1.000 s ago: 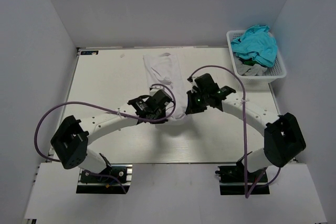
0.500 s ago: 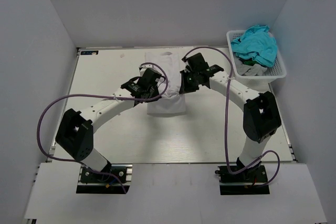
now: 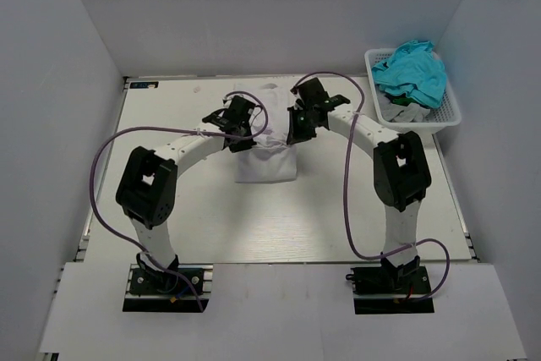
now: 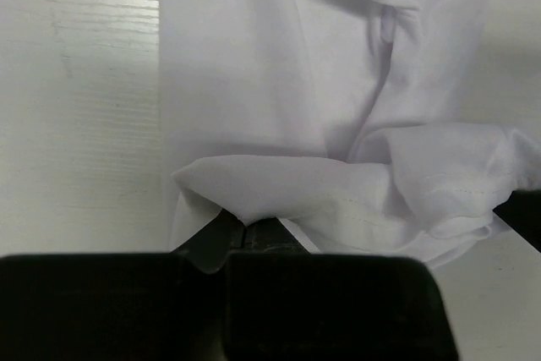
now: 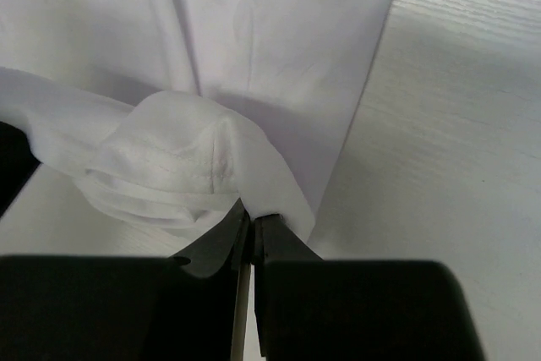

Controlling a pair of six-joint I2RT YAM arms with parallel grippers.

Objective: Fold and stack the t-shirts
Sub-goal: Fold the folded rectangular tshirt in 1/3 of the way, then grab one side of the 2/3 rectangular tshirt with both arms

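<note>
White cloth filled the middle of the overhead view: a t-shirt (image 3: 269, 162) lay on the pale table (image 3: 169, 124), just above the frame's centre, its lower part a flat, roughly square panel and its upper part bunched between the two arms. The left gripper (image 3: 239, 137) sat at the shirt's upper left edge and the right gripper (image 3: 293, 133) at its upper right edge, both low over the fabric.

In the left wrist view, the gripper (image 4: 247, 238) was clamped on a folded lip of the shirt (image 4: 270, 82), the dark fingers meeting at the bottom centre of the frame with cloth pinched between them. More fabric lay crumpled towards the lower right.

In the right wrist view, the gripper (image 5: 252, 238) likewise pinched a rolled hem of the shirt (image 5: 279, 57), its jaws pressed together with only a thin seam of cloth between. The hem looked doubled over, though the folds were too soft to count.

At the upper right of the overhead view, a white basket (image 3: 452, 112) held teal clothing (image 3: 412, 69) above a grey piece (image 3: 404, 110).
</note>
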